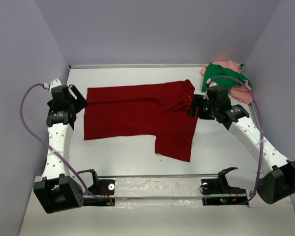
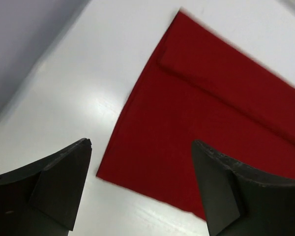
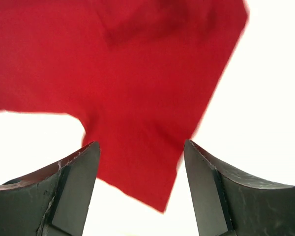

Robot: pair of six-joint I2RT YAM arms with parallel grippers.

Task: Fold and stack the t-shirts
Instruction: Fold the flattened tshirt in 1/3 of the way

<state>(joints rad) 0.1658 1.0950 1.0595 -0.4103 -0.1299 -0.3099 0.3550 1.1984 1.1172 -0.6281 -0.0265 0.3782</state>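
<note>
The dark red t-shirt [image 1: 137, 115] lies partly folded on the white table, one sleeve pointing toward the near edge. It partly fills the left wrist view [image 2: 211, 132] and the right wrist view [image 3: 128, 73]. The bright green t-shirt [image 1: 222, 76] and the salmon pink t-shirt [image 1: 236, 88] lie crumpled together at the back right corner. My left gripper [image 1: 79, 101] is open and empty at the red shirt's left edge. My right gripper [image 1: 195, 107] is open and empty at the shirt's right edge.
Grey walls [image 1: 19, 59] enclose the table on three sides. The arm bases and a metal rail [image 1: 157, 184] sit along the near edge. The right arm's cable [image 1: 258, 147] loops beside the crumpled shirts.
</note>
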